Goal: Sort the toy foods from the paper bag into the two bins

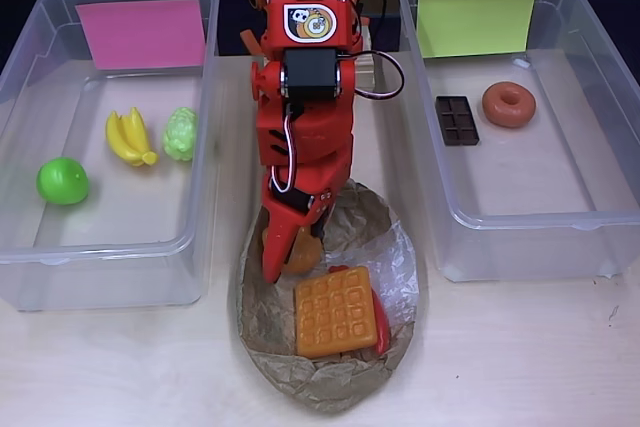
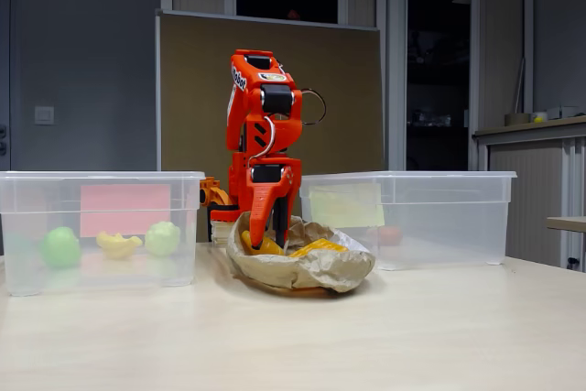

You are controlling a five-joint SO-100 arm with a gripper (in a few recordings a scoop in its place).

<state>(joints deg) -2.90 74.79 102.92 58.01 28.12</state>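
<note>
The crumpled brown paper bag (image 1: 262, 332) (image 2: 311, 272) lies at the front centre between the two bins. My red gripper (image 1: 288, 259) (image 2: 265, 237) reaches down into it, its fingers against a brown croissant (image 1: 303, 253) (image 2: 269, 246); how tight the grip is stays unclear. An orange waffle (image 1: 338, 311) (image 2: 316, 246) lies in the bag over a red chili (image 1: 381, 325). The pink-label bin (image 1: 30, 47) (image 2: 27, 226) holds a green apple (image 1: 62, 180) (image 2: 59, 246), bananas (image 1: 130, 137) (image 2: 119, 244) and grapes (image 1: 181, 133) (image 2: 163, 237). The yellow-green-label bin (image 1: 600, 57) (image 2: 458, 217) holds a chocolate bar (image 1: 457, 119) and a donut (image 1: 508, 104).
The arm's base (image 1: 300, 7) stands at the back between the bins, so the bin walls flank the arm closely. Bare tabletop (image 1: 520, 357) stretches along the front on either side of the bag. A brown board (image 2: 348, 98) stands behind the table.
</note>
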